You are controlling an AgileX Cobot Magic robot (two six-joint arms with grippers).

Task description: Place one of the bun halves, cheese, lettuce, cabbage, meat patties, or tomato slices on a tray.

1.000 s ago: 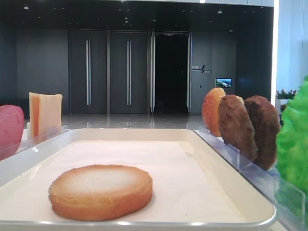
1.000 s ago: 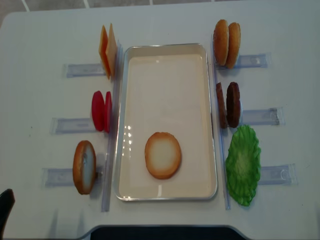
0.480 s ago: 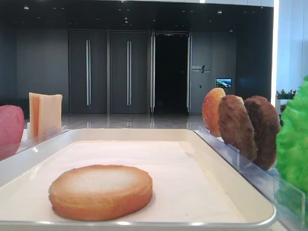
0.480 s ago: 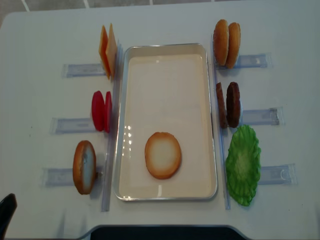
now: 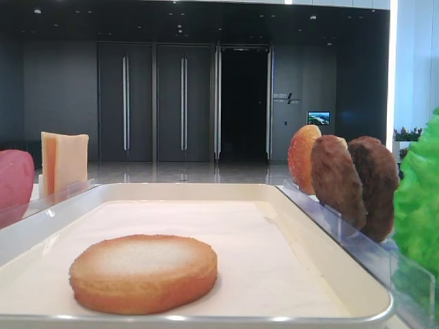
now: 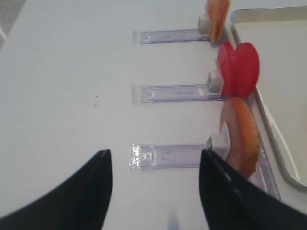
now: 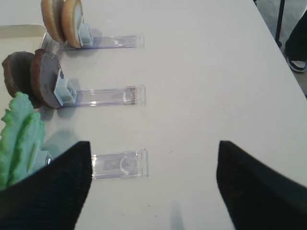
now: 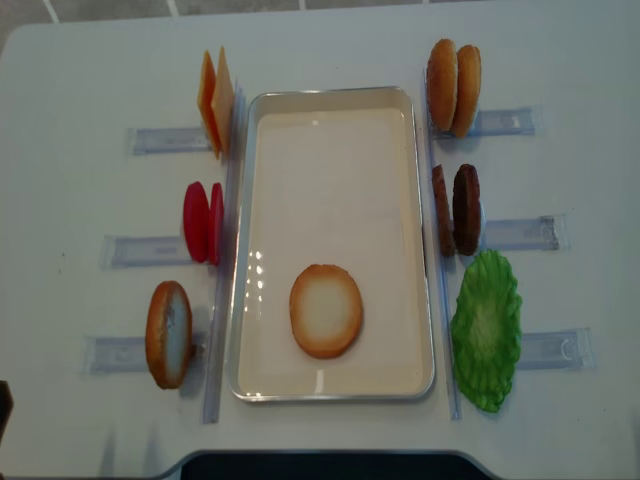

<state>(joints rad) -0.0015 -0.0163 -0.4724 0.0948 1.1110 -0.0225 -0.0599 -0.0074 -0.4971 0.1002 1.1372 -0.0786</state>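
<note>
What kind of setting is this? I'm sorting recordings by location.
Probably a demo table in an office lobby: dark double doors and a polished floor behind, with a tray and model burger parts in clear racks on a white table.

From my right wrist camera I see the right gripper [image 7: 153, 184] hanging above the white table [image 7: 206, 72], its two dark fingers [image 7: 53, 191] spread wide with nothing between them. Three clear plastic racks [image 7: 108, 96] lie in a column on the left. The top one holds two bun halves [image 7: 62, 19] on edge, beside a corner of the tray [image 7: 21, 31]. The middle rack holds the two meat patties [image 7: 33, 76] upright, touching each other. At the bottom rack green lettuce [image 7: 19, 134] stands, partly hidden behind my left finger. A dark shoe [image 7: 297, 60] shows past the table's right edge
</note>
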